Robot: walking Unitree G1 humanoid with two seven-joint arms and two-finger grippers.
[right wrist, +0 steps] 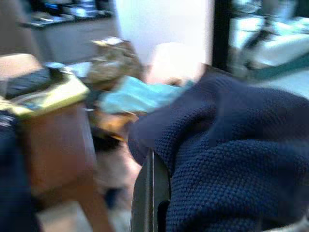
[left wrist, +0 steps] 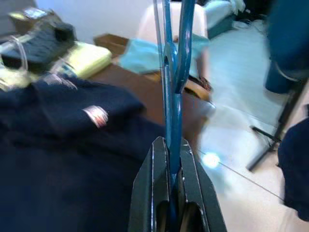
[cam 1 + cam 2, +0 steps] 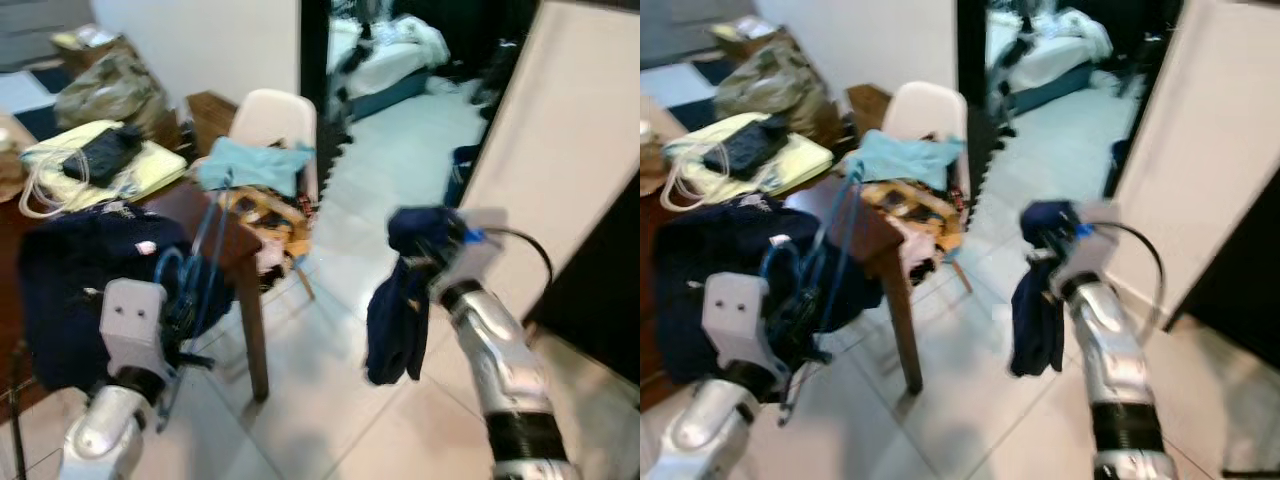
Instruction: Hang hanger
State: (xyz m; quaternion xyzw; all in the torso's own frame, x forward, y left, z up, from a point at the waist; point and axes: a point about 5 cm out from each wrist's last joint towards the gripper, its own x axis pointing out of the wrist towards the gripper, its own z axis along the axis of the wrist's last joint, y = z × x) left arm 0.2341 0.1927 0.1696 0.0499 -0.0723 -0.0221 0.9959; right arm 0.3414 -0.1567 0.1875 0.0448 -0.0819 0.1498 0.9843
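- No writing is readable; a small white-and-red label [image 2: 95, 115] sits on the dark navy garment [image 3: 75, 280] draped over the brown table [image 3: 235, 240], its text blurred.
- Left gripper [image 2: 170, 166]: fingers pressed together, clamping the blue hanger [image 2: 172, 72], which stands upward in front of the table edge.
- Right gripper [image 3: 425, 262]: raised over the tiled floor [image 3: 330, 380], a navy knitted garment [image 3: 398, 310] draped over it and hanging down; fingers largely covered, so cannot tell how the jaws stand.
- White chair [image 3: 275, 120] behind the table carries a teal cloth [image 3: 255, 165].
- Yellow bundle [image 3: 150, 165] with a black item on top, far table side; details blurred.
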